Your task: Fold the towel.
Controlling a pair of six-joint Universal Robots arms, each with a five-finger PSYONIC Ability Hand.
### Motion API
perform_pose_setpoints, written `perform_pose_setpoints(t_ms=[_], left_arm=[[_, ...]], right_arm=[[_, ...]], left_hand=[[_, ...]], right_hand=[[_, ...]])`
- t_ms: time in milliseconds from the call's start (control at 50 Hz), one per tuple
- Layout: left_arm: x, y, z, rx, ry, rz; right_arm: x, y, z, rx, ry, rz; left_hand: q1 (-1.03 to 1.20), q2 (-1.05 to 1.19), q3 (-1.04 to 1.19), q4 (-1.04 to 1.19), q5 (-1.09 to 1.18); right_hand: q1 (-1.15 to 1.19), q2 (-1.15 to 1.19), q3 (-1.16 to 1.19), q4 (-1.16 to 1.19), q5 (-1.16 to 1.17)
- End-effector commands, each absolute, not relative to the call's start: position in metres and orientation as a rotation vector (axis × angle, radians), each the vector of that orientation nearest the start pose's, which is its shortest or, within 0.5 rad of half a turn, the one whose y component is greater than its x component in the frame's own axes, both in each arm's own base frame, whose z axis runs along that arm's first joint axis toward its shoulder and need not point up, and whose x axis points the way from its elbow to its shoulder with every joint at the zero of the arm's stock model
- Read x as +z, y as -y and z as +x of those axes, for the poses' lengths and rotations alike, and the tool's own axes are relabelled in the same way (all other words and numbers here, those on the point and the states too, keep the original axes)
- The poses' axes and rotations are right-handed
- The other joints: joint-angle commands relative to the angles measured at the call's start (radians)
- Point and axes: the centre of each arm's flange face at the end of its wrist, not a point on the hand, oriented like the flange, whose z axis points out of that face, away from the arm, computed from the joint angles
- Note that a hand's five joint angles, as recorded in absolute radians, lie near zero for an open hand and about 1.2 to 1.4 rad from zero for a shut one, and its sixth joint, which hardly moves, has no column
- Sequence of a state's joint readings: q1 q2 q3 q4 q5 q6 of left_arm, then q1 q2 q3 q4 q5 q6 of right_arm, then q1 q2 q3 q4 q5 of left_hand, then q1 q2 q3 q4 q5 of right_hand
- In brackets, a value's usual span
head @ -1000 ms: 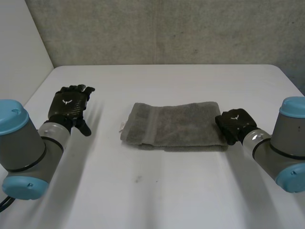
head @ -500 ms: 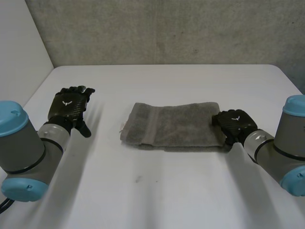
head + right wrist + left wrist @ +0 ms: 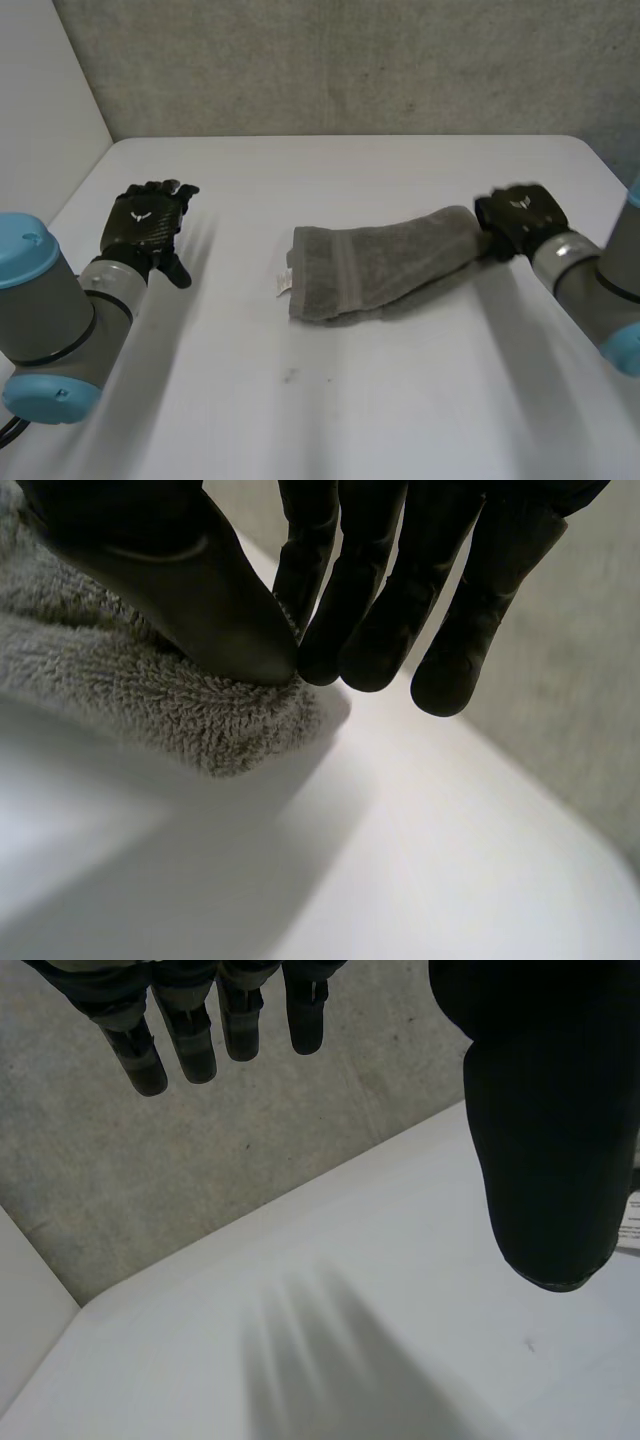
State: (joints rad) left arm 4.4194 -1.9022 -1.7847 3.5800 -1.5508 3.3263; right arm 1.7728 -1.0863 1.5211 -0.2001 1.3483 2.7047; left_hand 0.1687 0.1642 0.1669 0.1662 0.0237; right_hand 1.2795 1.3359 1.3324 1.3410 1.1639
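Observation:
A grey folded towel (image 3: 380,265) lies in the middle of the white table (image 3: 320,400), its right end lifted and pulled toward the right. My right hand (image 3: 517,220) pinches that right end. In the right wrist view the thumb (image 3: 190,590) presses the towel's terry edge (image 3: 150,695) against the fingers (image 3: 350,600). A small white label (image 3: 284,279) sticks out at the towel's left end. My left hand (image 3: 148,222) hovers over the table's left side, well away from the towel. Its fingers (image 3: 185,1020) are straight and spread, with nothing in them.
A grey wall (image 3: 340,60) rises behind the table's far edge. A white panel (image 3: 40,110) stands at the left. The table's right edge lies just beyond my right hand.
My right hand closed on the towel's right end, then lifted and pulled it right and away. The towel slid right and turned askew. The left hand has stayed still.

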Motion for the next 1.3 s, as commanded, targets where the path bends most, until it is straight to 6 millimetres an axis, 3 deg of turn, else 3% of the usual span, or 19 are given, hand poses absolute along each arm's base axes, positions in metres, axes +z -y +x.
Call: perform_pose_setpoints(t_ms=[20, 40, 80, 140, 180, 200, 240, 360, 400, 420, 460, 500, 640, 780, 940, 1060, 1160, 1240, 1300], left_arm=[[0.185, 0.295, -0.228, -2.187, -2.306, 0.58], [0.185, 0.295, -0.228, -2.187, -2.305, 0.579], [0.191, 0.298, -0.229, -2.211, -2.287, 0.57], [0.194, 0.3, -0.23, -2.221, -2.28, 0.567], [0.201, 0.3, -0.236, -2.253, -2.26, 0.584], [0.201, 0.3, -0.236, -2.254, -2.26, 0.584], [0.208, 0.3, -0.244, -2.292, -2.236, 0.598], [0.218, 0.303, -0.251, -2.317, -2.222, 0.611], [0.225, 0.304, -0.257, -2.335, -2.222, 0.622], [0.225, 0.304, -0.257, -2.336, -2.222, 0.623], [0.229, 0.305, -0.268, -2.365, -2.241, 0.632], [0.231, 0.305, -0.274, -2.375, -2.255, 0.635], [0.226, 0.304, -0.299, -2.384, -2.346, 0.667], [0.197, 0.292, -0.34, -2.311, -2.517, 0.777], [0.157, 0.283, -0.37, -2.195, -2.626, 0.898], [0.134, 0.284, -0.372, -2.095, -2.676, 0.925], [0.114, 0.283, -0.369, -1.999, -2.716, 0.935], [0.113, 0.282, -0.367, -1.977, -2.724, 0.936], [0.121, 0.281, -0.367, -1.981, -2.721, 0.934]], right_arm=[[0.205, 0.297, 0.331, -1.995, -1.837, -1.232], [0.205, 0.297, 0.331, -1.994, -1.836, -1.233], [0.194, 0.27, 0.371, -1.902, -1.744, -1.333], [0.185, 0.257, 0.387, -1.853, -1.712, -1.388], [0.16, 0.238, 0.41, -1.759, -1.676, -1.504], [0.16, 0.238, 0.41, -1.759, -1.676, -1.504], [0.136, 0.228, 0.417, -1.687, -1.679, -1.615], [0.134, 0.227, 0.414, -1.667, -1.698, -1.683], [0.162, 0.227, 0.41, -1.72, -1.687, -1.591], [0.163, 0.227, 0.41, -1.721, -1.687, -1.59], [0.192, 0.226, 0.399, -1.741, -1.711, -1.414], [0.203, 0.234, 0.386, -1.75, -1.749, -1.313], [0.221, 0.263, 0.338, -1.745, -1.914, -1.01], [0.211, 0.294, 0.304, -1.706, -2.048, -0.81], [0.185, 0.315, 0.306, -1.627, -2.104, -0.745], [0.158, 0.322, 0.315, -1.542, -2.153, -0.763], [0.122, 0.327, 0.326, -1.423, -2.204, -0.806], [0.113, 0.324, 0.333, -1.374, -2.214, -0.833], [0.121, 0.324, 0.335, -1.371, -2.211, -0.839]], left_hand=[[0.006, 0.01, 0.008, 0.008, -0.024], [0.006, 0.01, 0.008, 0.008, -0.024], [0.006, 0.01, 0.008, 0.008, -0.024], [0.006, 0.01, 0.008, 0.008, -0.024], [0.006, 0.01, 0.008, 0.008, -0.024], [0.006, 0.01, 0.008, 0.008, -0.024], [0.006, 0.01, 0.008, 0.008, -0.024], [0.007, 0.011, 0.008, 0.009, -0.023], [0.007, 0.011, 0.008, 0.009, -0.023], [0.007, 0.011, 0.008, 0.009, -0.023], [0.012, 0.017, 0.014, 0.015, -0.017], [0.015, 0.02, 0.017, 0.018, -0.014], [0.027, 0.032, 0.029, 0.03, -0.002], [0.039, 0.043, 0.041, 0.041, 0.009], [0.036, 0.041, 0.038, 0.039, 0.006], [0.039, 0.043, 0.041, 0.041, 0.009], [0.042, 0.046, 0.044, 0.044, 0.012], [0.042, 0.046, 0.044, 0.044, 0.012], [0.042, 0.046, 0.044, 0.044, 0.012]], right_hand=[[0.117, 0.06, 0.064, 0.055, 0.058], [0.117, 0.06, 0.064, 0.055, 0.058], [0.117, 0.06, 0.064, 0.055, 0.058], [0.117, 0.06, 0.064, 0.055, 0.058], [0.117, 0.06, 0.064, 0.055, 0.058], [0.117, 0.06, 0.064, 0.055, 0.058], [0.117, 0.06, 0.064, 0.055, 0.058], [0.062, 0.006, 0.009, 0.001, 0.003], [-1.105, -1.161, -1.158, -1.166, -1.164], [-1.105, -1.161, -1.158, -1.166, -1.164], [-1.105, -1.161, -1.158, -1.166, -1.164], [-1.105, -1.161, -1.158, -1.166, -1.164], [-1.105, -1.161, -1.158, -1.166, -1.164], [-1.105, -1.161, -1.158, -1.166, -1.164], [-1.105, -1.161, -1.158, -1.166, -1.164], [-1.105, -1.161, -1.158, -1.166, -1.164], [-1.105, -1.161, -1.158, -1.166, -1.164], [-1.105, -1.161, -1.158, -1.166, -1.164], [-1.105, -1.161, -1.158, -1.166, -1.164]])
